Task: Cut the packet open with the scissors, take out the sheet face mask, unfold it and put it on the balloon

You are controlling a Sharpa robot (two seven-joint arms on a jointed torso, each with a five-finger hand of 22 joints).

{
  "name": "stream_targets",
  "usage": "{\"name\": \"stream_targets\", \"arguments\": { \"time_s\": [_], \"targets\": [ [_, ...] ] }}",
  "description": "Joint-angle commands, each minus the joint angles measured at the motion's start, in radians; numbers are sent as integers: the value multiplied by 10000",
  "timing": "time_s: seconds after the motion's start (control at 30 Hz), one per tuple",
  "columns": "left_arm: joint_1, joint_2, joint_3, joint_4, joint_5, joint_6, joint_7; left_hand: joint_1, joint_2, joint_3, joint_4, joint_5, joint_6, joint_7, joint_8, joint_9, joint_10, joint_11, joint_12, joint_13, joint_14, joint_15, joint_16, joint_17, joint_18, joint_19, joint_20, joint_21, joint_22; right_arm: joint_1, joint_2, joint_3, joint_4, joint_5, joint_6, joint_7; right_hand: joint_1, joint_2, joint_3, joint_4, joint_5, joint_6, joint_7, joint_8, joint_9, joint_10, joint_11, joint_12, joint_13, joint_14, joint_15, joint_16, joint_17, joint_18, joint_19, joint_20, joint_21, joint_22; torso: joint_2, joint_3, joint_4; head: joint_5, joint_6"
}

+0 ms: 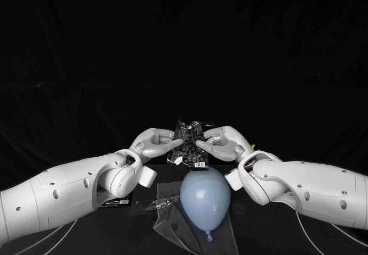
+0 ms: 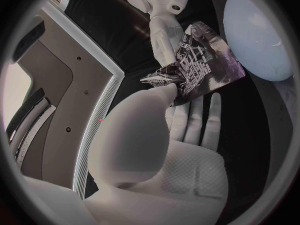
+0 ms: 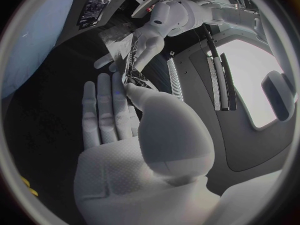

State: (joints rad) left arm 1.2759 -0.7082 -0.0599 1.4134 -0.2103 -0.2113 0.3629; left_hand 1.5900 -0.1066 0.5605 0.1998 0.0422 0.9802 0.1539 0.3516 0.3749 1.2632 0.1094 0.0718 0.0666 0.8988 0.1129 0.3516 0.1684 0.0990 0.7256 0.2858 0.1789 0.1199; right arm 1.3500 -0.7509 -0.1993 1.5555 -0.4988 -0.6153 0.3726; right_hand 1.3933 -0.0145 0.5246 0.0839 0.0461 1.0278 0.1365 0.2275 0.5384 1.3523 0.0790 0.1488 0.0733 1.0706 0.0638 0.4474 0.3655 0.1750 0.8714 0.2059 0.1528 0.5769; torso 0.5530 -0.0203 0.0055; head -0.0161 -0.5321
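A black packet [image 1: 189,144] with white print hangs upright above the table, held between both hands. My left hand [image 1: 156,142] pinches its left edge and my right hand [image 1: 222,143] pinches its right edge near the top. In the left wrist view my thumb presses on the packet [image 2: 201,67], with the right hand [image 2: 161,35] on its far side. The right wrist view has the packet [image 3: 128,60] edge-on, gripped by the left hand [image 3: 150,37]. A pale blue balloon [image 1: 205,198] lies on the table just below the packet, knot toward me.
A dark grey cloth [image 1: 162,212] is spread under and left of the balloon. A small black printed piece [image 1: 116,202] lies by my left forearm. Something yellow [image 1: 253,145] peeks out behind my right wrist.
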Motion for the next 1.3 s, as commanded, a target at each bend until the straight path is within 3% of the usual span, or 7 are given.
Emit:
{"name": "stream_targets", "arguments": {
  "time_s": [0.03,0.4,0.77,1.3],
  "targets": [
    [9,33,8,86,244,261,242,-107,32,49,-32,55,-43,73,46,700,-79,60,-72,4,-60,56,-63,18,105,-7,19,-54,-17,5,11,18,54,-509,126,16,23,78,20,-74,24,63,15,55,19,69,-31,-29,-10,91,-13,-48,15,76,14,-41,38,24,0,-4,0,3,19],
    [10,5,8,161,293,490,144,-229,172,205,-188,57,-243,184,-27,740,-194,132,-39,17,-129,106,-147,71,93,67,18,-35,-20,-2,-101,18,280,-1310,-73,-14,31,80,26,-115,25,60,14,60,26,80,-34,-40,-13,105,-17,-69,17,74,6,-47,58,52,5,1,-7,1,72],
    [5,-51,6,348,213,371,257,-341,147,297,-335,56,-214,197,22,811,-463,200,-87,-2,-362,185,-321,70,73,95,14,-30,-26,-7,-336,19,550,-2509,-218,-158,34,60,23,-181,25,56,15,68,37,90,-35,-61,-19,127,-18,-105,20,70,-12,-55,91,98,12,-1,-11,-17,137],
    [3,-35,5,535,22,21,251,-628,177,147,-688,57,-96,69,159,936,-34,-6,488,233,126,-6,18,379,167,362,-17,152,56,-88,-138,20,518,-3486,-241,-605,25,47,20,-279,25,70,8,87,56,134,-45,-85,-23,185,-29,-157,28,68,-19,-72,166,191,1,2,-5,-20,125]
  ]
}}
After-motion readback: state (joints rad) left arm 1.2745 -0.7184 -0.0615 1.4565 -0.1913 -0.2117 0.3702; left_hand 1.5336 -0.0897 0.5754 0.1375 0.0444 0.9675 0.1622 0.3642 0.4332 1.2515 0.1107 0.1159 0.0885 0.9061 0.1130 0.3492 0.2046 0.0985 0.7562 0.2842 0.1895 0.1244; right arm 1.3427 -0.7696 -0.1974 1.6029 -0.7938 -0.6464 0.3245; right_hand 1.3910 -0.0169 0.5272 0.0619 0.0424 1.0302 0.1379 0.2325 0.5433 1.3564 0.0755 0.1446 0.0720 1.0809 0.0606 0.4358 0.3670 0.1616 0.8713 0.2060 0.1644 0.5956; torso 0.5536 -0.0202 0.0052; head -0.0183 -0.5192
